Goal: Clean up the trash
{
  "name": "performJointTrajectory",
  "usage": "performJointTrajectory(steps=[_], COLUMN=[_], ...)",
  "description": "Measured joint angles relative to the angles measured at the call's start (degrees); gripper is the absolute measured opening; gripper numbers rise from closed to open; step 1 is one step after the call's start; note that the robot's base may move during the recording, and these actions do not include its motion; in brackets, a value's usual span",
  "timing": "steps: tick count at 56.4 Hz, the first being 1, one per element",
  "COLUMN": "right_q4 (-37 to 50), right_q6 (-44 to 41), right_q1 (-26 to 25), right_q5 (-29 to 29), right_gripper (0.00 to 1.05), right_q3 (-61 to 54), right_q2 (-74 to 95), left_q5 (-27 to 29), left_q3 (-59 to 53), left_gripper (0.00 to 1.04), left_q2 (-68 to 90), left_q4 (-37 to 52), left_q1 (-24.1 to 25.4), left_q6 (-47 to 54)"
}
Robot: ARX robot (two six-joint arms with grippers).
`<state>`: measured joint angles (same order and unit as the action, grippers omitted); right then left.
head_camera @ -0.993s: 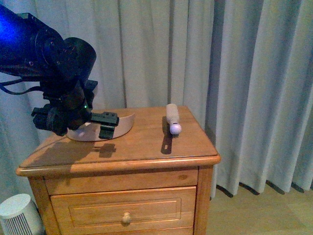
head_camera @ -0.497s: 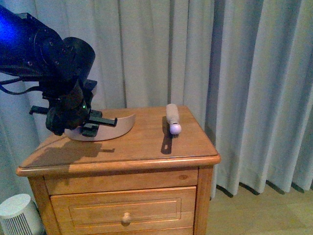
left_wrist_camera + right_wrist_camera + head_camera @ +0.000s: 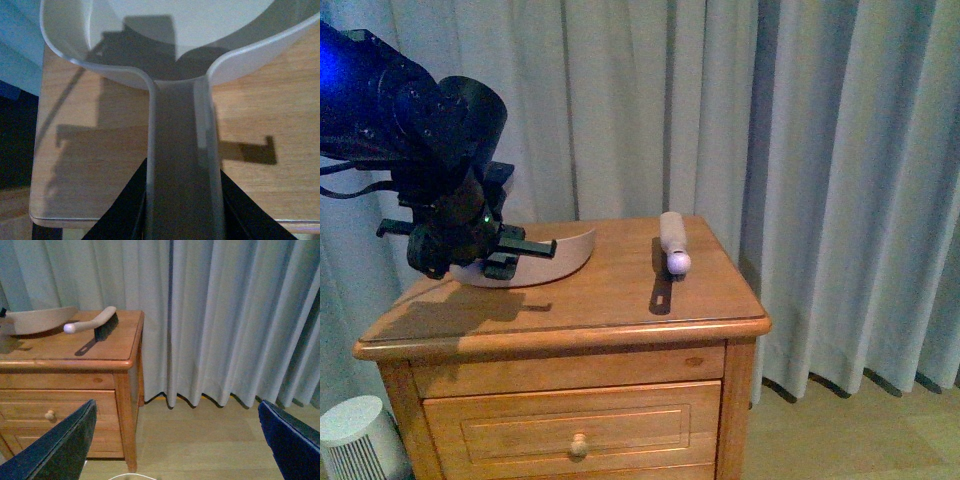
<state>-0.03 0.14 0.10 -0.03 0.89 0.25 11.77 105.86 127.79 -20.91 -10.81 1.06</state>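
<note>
left gripper (image 3: 183, 172) clamped on dustpan (image 3: 565, 248) handle, over table (image 3: 620, 300). brush (image 3: 672, 240) at dustpan's 3 o'clock. right gripper (image 3: 176, 410) fingers spread wide, clear of table.

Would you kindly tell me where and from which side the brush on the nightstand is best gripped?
Take the brush by its pale handle, near the rounded end facing the robot. It rests on its dark bristles, so the handle slants clear of the nightstand top, leaving room on both sides. I would bring the open right tool down from above, jaws set across the handle.
</note>
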Motion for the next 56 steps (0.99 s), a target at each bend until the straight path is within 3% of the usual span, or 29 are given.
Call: performJointTrajectory(steps=[15, 25, 46, 56], right_q4=[0.0, 0.0, 0.0, 0.0], right_q6=[0.0, 0.0, 0.0, 0.0], right_q1=[0.0, 0.0, 0.0, 0.0], right_q5=[0.0, 0.0, 0.0, 0.0], right_gripper=[0.97, 0.97, 0.97, 0.97], right_q3=[0.0, 0.0, 0.0, 0.0], right_q2=[0.0, 0.0, 0.0, 0.0], left_q5=[-0.9, -4.1, -5.7, -6.1], left_q3=[-11.1, -26.7, -49.8, -57.2], left_gripper=[0.28, 0.28, 0.28, 0.28], left_q2=[-13.4, -31.6, -57.3, -68.3], left_q4=[11.7, 20.3, 23.7, 24.6], left_q1=[1.0, 1.4, -0.5, 4.5], left_q6=[8.9, 14.2, 18.0, 18.6])
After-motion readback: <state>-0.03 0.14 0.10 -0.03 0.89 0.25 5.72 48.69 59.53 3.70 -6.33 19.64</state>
